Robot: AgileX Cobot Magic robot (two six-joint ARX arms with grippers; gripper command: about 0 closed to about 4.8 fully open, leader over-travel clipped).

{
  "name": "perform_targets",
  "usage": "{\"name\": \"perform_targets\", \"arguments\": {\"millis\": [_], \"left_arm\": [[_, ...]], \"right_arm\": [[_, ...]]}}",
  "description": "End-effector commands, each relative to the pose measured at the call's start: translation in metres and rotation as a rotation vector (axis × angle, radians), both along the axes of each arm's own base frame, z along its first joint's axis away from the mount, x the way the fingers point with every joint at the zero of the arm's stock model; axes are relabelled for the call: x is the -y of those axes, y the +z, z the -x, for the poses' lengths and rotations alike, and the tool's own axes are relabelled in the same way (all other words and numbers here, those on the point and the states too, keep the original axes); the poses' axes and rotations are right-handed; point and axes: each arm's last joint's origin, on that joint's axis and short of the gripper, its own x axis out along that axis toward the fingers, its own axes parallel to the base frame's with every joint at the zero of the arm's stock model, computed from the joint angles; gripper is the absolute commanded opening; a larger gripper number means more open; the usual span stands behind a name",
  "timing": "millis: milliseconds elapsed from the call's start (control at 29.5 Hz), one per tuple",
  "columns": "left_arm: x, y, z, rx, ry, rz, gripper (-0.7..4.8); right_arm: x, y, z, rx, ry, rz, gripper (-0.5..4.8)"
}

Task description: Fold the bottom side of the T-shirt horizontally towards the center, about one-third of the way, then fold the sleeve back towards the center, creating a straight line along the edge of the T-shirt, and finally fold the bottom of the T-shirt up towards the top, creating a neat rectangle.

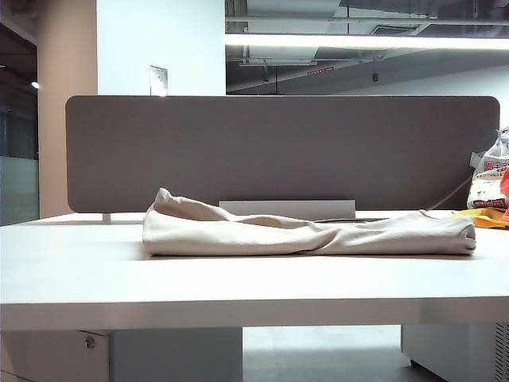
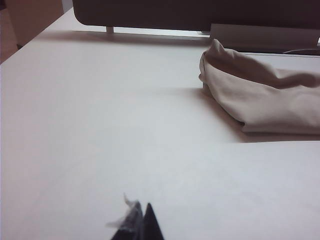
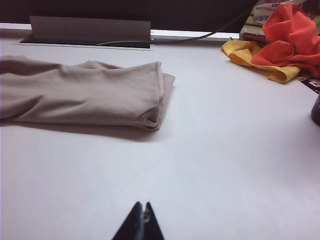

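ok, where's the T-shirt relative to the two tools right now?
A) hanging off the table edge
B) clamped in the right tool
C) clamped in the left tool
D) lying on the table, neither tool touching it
D: the T-shirt lies bunched on the table, while the left tool and the right tool sit shut, short of it and empty.

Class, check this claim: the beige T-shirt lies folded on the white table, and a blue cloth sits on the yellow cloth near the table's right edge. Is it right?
Not quite. The cloth on the yellow cloth is orange-red, not blue, as the right wrist view shows. The T-shirt does lie folded on the white table.
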Motion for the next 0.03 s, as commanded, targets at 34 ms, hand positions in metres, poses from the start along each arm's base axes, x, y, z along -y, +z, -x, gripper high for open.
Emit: {"name": "perform_targets", "arguments": {"millis": [34], "left_arm": [[0.0002, 0.0005, -0.0001, 0.005, -0.005, -0.001, -0.04]], "right_arm": [[-0.0001, -0.0004, -0.0003, 0.007, 0.002, 0.003, -0.01]]}}
